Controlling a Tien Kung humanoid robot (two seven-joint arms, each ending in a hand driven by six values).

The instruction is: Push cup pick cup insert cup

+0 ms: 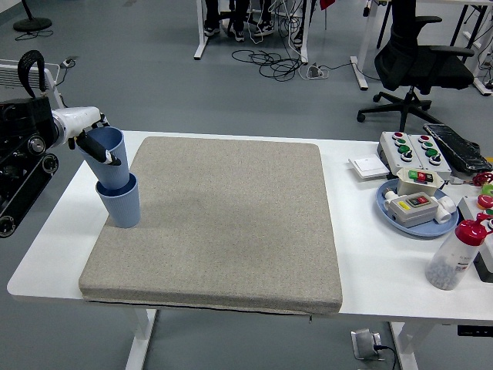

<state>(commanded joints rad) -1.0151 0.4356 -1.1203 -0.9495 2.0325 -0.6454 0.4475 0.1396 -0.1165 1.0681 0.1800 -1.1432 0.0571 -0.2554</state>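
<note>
The left hand (91,140) came in from the left edge and was clamped on the rim of the upper blue cup (108,156), with a dark finger across the outside of its near wall and the white wrist just outside it. That cup tilted a little toward the left and its base sat inside the mouth of the lower blue cup (120,201), so the 2 cups were nested, the upper one only partly sunk. The lower cup stood upright on the grey mat (223,223), close to the mat's left edge and nearer its far-left corner than its front.

The mat covered most of the white worktop (46,262), leaving a bare strip on the left under the arm and a wider strip on the right. To the right of the cups the mat's surface was bare all the way to its right edge, and in front of them it ran bare to the near edge.

Well apart, on the right strip, stood a blue dish (416,206) holding switch boxes, a button box (412,150) behind it, a white wall switch (368,166) beside that, and a red-capped bottle (454,257) near the front right.
</note>
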